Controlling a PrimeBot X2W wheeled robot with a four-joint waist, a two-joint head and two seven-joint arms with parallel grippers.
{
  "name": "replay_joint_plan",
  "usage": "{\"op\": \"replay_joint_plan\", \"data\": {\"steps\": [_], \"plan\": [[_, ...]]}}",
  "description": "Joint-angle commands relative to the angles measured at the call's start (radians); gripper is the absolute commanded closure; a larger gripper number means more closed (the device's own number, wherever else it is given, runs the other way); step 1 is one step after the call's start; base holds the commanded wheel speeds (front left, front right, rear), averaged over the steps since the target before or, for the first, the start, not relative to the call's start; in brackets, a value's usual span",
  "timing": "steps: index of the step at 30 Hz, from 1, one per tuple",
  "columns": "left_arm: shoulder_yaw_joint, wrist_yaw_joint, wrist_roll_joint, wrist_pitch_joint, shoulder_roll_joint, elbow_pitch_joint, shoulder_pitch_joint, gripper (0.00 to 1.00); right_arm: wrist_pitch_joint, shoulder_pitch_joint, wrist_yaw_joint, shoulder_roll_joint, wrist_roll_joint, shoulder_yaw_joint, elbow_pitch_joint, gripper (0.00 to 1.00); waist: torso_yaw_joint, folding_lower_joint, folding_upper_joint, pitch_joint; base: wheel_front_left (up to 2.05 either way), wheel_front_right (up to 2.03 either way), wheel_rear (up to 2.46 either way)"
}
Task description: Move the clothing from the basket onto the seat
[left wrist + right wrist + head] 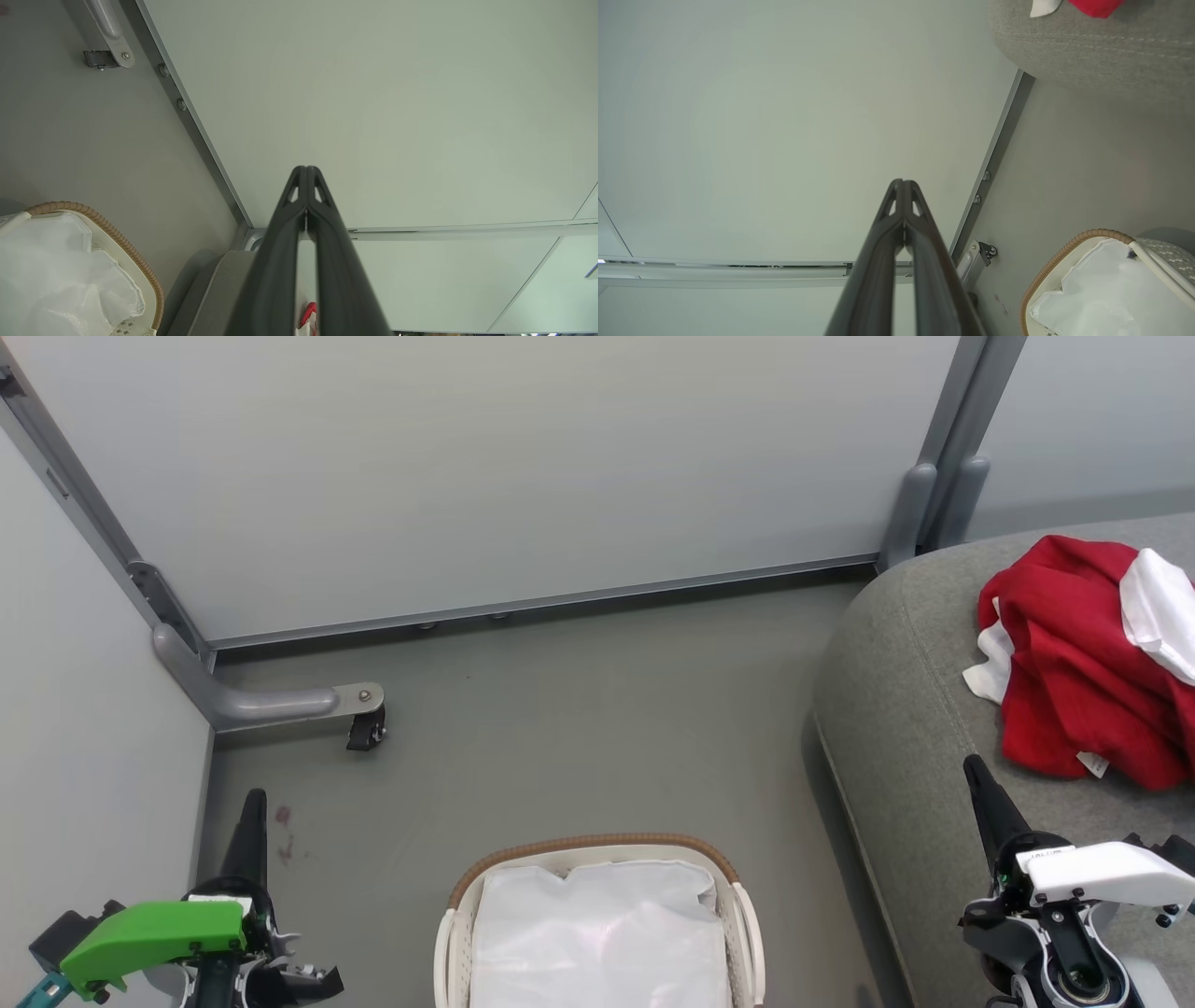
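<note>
Basket (597,841) sat at 6 o'clock in the head view, standing on the grey floor (579,737) and cut off by the bottom edge. Inside it lay 1 crumpled white sheet (597,933), spread nearly from wall to wall and reaching close to the tan rim.

Clothing (1074,663) lay as 1 red heap with white panels on the grey seat (896,709) at 3 o'clock, set back from the cushion's rounded near edge and running out of view on the right.

Bare floor stretched from the basket toward 12 o'clock as far as the pale wall panel (485,467). At 9 o'clock a grey bracket with a small black caster (366,733) stuck out from the corner. A strip of floor separated the basket from the seat at 4 o'clock.

At 8 o'clock the left gripper (254,795) pointed up beside the left wall, its 2 fingers pressed together, holding nothing. At 4 o'clock the right gripper (973,763) was likewise closed and empty, its tip showing against the seat, below the clothing and apart from it.
</note>
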Motion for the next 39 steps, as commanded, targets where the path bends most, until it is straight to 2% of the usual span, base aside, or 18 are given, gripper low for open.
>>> {"op": "replay_joint_plan", "data": {"steps": [1,19,39], "plan": [[0.006,-0.002,-0.019,0.006,0.006,-0.008,-0.023,1.00,0.008,0.008,-0.001,-0.006,0.024,-0.006,-0.009,1.00,0.001,0.0000,0.0000,-0.001,0.00,0.00,0.00],[0.012,-0.002,-0.133,0.039,0.007,-0.015,-0.033,1.00,0.038,0.014,-0.001,-0.007,0.152,-0.021,-0.022,1.00,0.014,0.0000,0.0000,-0.007,0.00,0.00,0.00],[0.012,-0.002,-0.128,0.038,0.007,-0.013,-0.030,1.00,0.038,0.014,-0.001,-0.007,0.148,-0.020,-0.021,1.00,0.014,0.0000,0.0000,-0.007,0.00,0.00,0.00]]}}
